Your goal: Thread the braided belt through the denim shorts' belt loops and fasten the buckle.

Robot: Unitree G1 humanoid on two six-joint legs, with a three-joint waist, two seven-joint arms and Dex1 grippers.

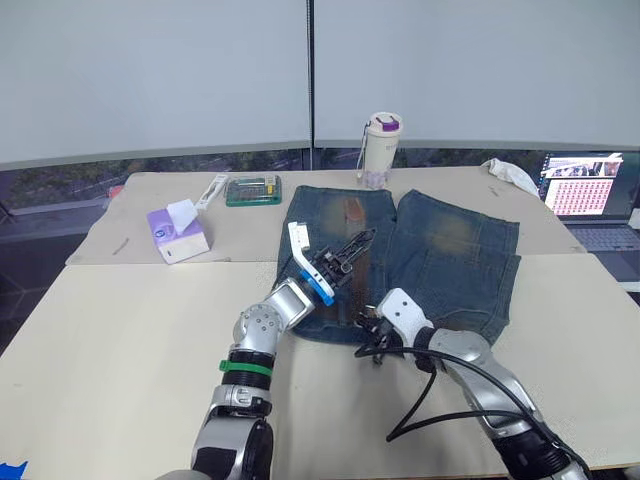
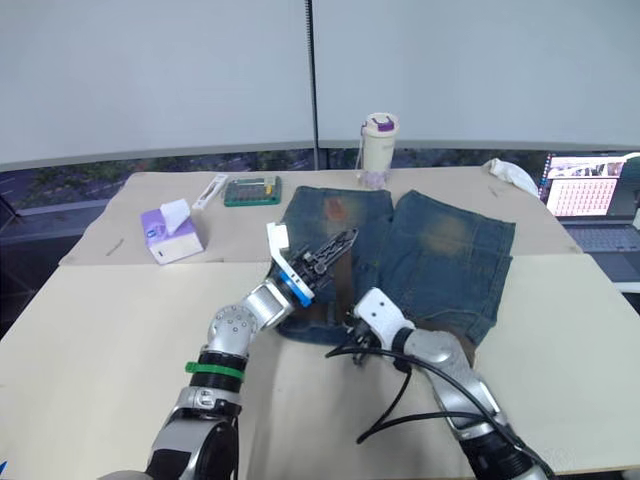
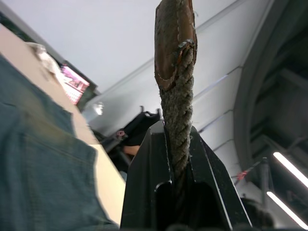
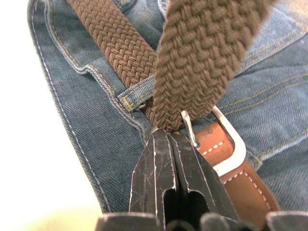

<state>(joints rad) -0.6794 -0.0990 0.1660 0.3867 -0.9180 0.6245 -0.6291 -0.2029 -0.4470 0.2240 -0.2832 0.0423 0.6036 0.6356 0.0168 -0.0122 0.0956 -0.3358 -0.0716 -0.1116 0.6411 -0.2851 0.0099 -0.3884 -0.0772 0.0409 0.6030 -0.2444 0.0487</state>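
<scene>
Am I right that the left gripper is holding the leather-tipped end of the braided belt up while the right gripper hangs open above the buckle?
Not quite: the right gripper is not open. The right wrist view shows its fingers shut on the braided belt right beside the buckle. The rest holds: the left gripper does hold the belt's leather-tipped end up over the denim shorts.

No readable text, label, brand or number anywhere; laptop screen (image 1: 583, 183) at right edge of frame shows pattern too small to read.
</scene>
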